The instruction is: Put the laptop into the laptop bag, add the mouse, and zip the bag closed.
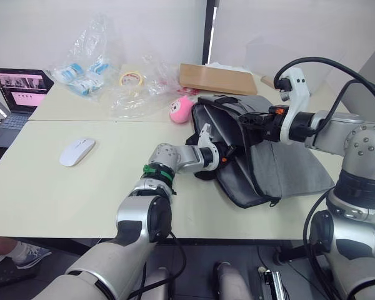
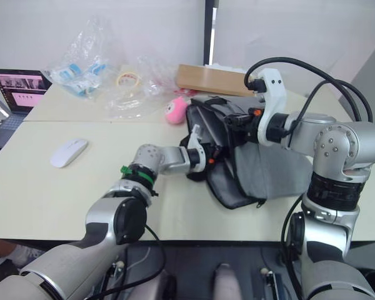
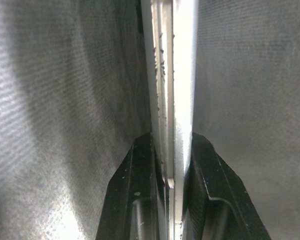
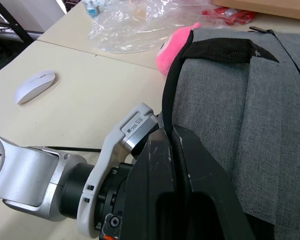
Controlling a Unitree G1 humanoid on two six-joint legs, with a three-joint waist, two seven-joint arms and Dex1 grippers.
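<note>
The grey laptop bag point(image 1: 287, 169) lies on the right half of the table with its mouth facing left. My right gripper point(image 4: 171, 132) is shut on the black-edged upper flap and holds it raised. My left gripper point(image 3: 172, 165) reaches inside the mouth, its fingertips out of sight in the head views. The left wrist view shows it shut on the thin silver edge of the laptop point(image 3: 172, 100), with grey lining on both sides. The rest of the laptop is hidden inside the bag. Far to the left, the white mouse point(image 1: 77, 151) rests on the table, apart from both grippers.
A pink fluffy ball point(image 1: 181, 109) sits just behind the bag's mouth. A flat cardboard box point(image 1: 215, 78), crumpled plastic bags point(image 1: 112, 75) and a tape roll point(image 1: 131, 79) line the back. A small dark laptop point(image 1: 19, 94) with a lit screen stands at the far left.
</note>
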